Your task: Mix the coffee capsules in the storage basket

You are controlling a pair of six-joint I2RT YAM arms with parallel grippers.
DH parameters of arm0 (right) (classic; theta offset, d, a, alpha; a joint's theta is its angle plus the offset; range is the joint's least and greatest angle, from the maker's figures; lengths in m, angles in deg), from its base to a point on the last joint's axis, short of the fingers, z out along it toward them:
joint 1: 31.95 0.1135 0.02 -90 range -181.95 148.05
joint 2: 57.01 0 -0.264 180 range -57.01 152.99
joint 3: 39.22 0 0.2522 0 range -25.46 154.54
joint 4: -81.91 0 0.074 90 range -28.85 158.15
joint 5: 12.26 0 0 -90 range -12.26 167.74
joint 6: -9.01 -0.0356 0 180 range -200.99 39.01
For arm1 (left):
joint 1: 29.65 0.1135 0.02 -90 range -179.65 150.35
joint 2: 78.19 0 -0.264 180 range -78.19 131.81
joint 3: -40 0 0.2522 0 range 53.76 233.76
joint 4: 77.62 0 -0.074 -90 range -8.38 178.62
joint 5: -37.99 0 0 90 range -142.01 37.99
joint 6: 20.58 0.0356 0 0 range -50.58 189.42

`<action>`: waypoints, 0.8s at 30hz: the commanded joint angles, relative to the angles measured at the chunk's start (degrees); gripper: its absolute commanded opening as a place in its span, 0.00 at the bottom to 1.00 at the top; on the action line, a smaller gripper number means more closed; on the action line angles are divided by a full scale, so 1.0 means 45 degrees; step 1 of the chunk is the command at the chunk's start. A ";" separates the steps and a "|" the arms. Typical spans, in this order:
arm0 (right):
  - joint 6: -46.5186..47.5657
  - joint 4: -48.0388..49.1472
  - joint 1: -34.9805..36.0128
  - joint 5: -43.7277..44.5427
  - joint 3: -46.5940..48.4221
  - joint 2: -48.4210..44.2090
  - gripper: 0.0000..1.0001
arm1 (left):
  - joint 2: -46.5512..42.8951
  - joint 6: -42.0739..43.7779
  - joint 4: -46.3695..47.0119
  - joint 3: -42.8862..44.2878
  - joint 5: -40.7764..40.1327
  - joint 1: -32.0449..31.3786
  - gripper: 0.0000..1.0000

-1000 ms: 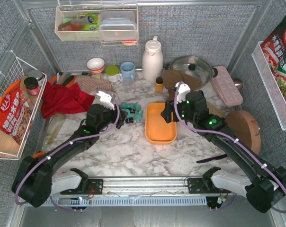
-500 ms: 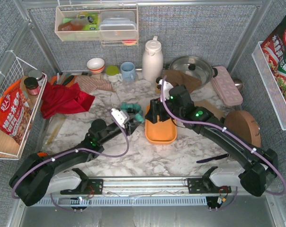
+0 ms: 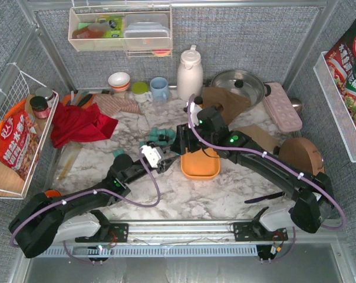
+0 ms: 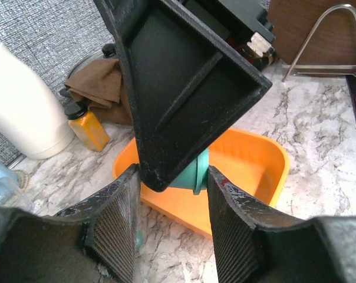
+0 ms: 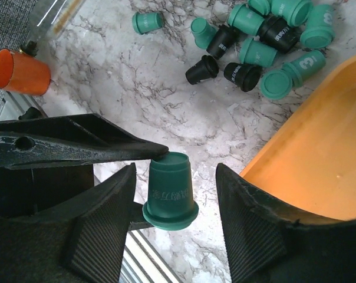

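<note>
Noting left gripper (image 4: 173, 188) clamping one teal capsule (image 5: 169, 194) between its two fingers, one fingertip pressing against the narrow end. Seeing right gripper (image 5: 175, 177) straddling that same capsule, jaws standing apart, a gap showing on either side, pads not touching it.

Placing the held capsule just off the left rim of the storage basket (image 3: 201, 171), at about 9 o'clock from the basket's middle in the top view, hanging over marble rather than over the tray. Finding the basket's curved rim at 3 o'clock of the capsule in the right wrist view, near but apart.

Logging the loose coffee capsules (image 5: 256, 52), teal and black mixed, lying bunched on the marble top (image 3: 190, 197) at 10 o'clock of the basket, outside it; one teal stray sitting apart, at 9 o'clock of the bunch in the right wrist view. Seeing a band of bare marble running between bunch and held capsule.

Marking crowding beyond the basket's far edge, toward 12 o'clock: amber bottle (image 4: 89, 127), white jug (image 4: 25, 100), brown cloth (image 4: 101, 88). Marking marble at 6 o'clock stretching toward the arm bases, bare, with the left arm (image 3: 83, 196) off to its left; black strip (image 3: 263, 197) lying at 4 o'clock.
</note>
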 commanded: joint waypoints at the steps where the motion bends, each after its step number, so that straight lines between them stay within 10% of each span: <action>1: -0.0215 0.0446 0.0098 -0.0298 0.0190 0.0137 0.57 | -0.0115 0.0227 0.0612 -0.0006 -0.0195 -0.0065 0.44; 11: -0.0264 0.0406 0.0133 -0.0244 0.0250 0.0125 0.37 | -0.0155 -0.0088 0.0612 -0.0006 -0.0567 -0.0082 0.48; 18: -0.0210 0.0282 0.0148 -0.0012 0.0369 0.0013 0.28 | -0.0594 -0.0309 0.0602 -0.0187 -0.0832 -0.0087 0.95; 24: 0.0471 -0.0511 0.0151 0.1135 0.0661 -0.0171 0.27 | -0.1784 -0.0680 -0.0077 -0.0406 -0.1743 -0.0082 0.99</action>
